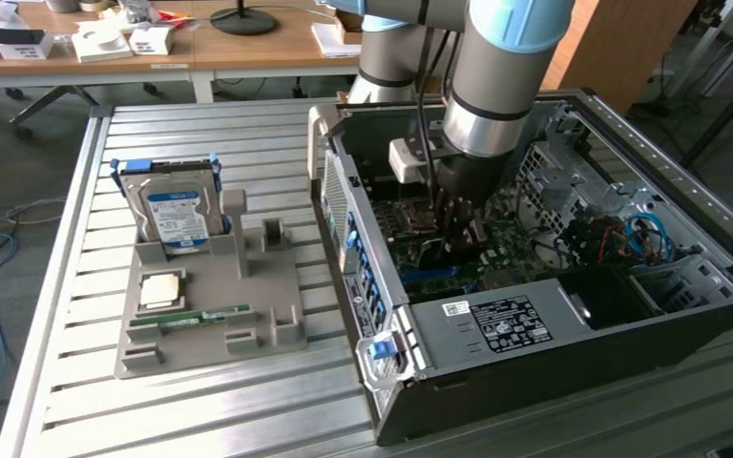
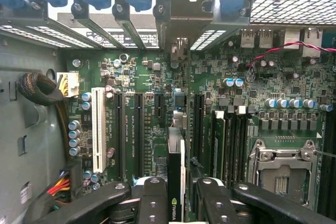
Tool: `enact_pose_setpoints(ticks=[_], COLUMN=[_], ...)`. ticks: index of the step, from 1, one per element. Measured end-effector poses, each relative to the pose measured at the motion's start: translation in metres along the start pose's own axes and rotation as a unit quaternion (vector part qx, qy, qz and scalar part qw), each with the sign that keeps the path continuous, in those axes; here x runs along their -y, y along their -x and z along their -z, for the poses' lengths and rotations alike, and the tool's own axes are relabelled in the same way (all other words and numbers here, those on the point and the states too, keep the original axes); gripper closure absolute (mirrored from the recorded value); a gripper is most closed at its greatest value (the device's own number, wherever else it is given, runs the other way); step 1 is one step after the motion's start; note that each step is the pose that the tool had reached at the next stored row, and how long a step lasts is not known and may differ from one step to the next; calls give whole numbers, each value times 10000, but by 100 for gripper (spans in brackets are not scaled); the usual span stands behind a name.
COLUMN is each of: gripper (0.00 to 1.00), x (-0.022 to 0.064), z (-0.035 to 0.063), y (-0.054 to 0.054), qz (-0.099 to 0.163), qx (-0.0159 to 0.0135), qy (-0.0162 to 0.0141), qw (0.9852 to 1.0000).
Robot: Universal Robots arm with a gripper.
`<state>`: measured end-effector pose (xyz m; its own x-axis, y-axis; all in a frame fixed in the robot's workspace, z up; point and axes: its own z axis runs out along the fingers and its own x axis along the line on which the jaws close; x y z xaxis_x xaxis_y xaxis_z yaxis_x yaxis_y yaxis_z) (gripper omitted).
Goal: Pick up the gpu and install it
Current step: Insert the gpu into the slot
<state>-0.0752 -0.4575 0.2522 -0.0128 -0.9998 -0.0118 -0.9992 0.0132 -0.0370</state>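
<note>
The gpu (image 2: 176,169) appears edge-on in the wrist view as a thin dark card with a small green logo. It stands upright over the motherboard (image 2: 142,82) between the long black slots. Its pale metal bracket (image 2: 178,22) reaches the rear slot openings of the case. My gripper (image 2: 176,200) is shut on the card, one black finger (image 2: 152,198) on each side. In the exterior view the gripper (image 1: 458,231) is deep inside the open computer case (image 1: 507,324). Whether the card's edge is fully down in its slot cannot be told.
A grey fixture (image 1: 264,286) on the slatted table holds the silver blue-labelled hard drive (image 1: 178,215), a green memory stick (image 1: 195,317) and a small square chip (image 1: 160,289). Inside the case are a white slot (image 2: 98,129), the processor socket (image 2: 281,171) and blue cables (image 1: 643,234).
</note>
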Motion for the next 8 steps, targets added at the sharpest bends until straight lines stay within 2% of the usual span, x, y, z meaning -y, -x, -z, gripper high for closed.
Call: enact_pose_setpoints(ticks=[4, 7, 8], gripper=[74, 74, 74], x=[0, 0, 0], z=[-3, -3, -4], y=[-1, -1, -2], qz=[0, -1, -1], qx=[1, 15, 31], qy=[0, 1, 1], qw=[10000, 10000, 10000])
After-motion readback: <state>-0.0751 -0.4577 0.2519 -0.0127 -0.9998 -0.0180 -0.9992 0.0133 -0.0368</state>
